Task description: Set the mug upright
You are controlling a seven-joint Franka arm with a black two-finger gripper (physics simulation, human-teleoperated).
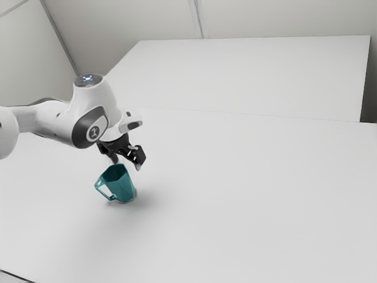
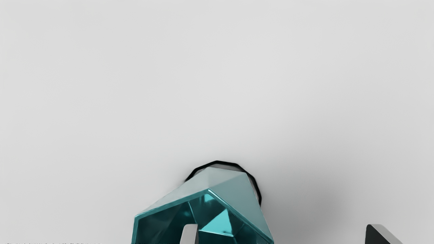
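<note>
Hovering with my jaws [image 1: 126, 165] wide apart above the mug [image 1: 122, 187], which is standing upright on the counter [image 1: 247, 206], I am judging that any move wants a straight, slow vertical line, without nudging the rim [image 2: 169, 205].

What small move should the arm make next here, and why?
Probably raise the open gripper straight up, without closing it. The mug already looks upright, mouth up on the table, and one fingertip appears over its mouth in the wrist view, so a sideways move might knock it.
</note>
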